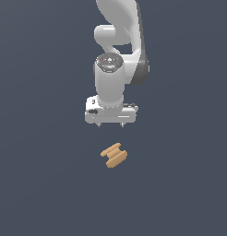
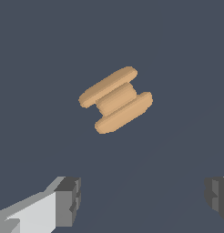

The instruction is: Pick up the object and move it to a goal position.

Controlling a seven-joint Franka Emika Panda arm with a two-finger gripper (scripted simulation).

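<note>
Gripper [image 1: 110,125] hangs w/ jaws spread wide, nothing between them. Object [image 1: 114,156] sits on the floor just ahead of the fingertips, not under them, long axis skewed diagonally vs the jaws.

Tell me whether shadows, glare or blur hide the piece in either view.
Exterior view: flat, even lighting, no glare, and the small tan-orange lumpy object looks slightly soft but fully visible. Wrist view: the object is sharp with mild shading; the open white end effector casts no shadow on it.
</note>
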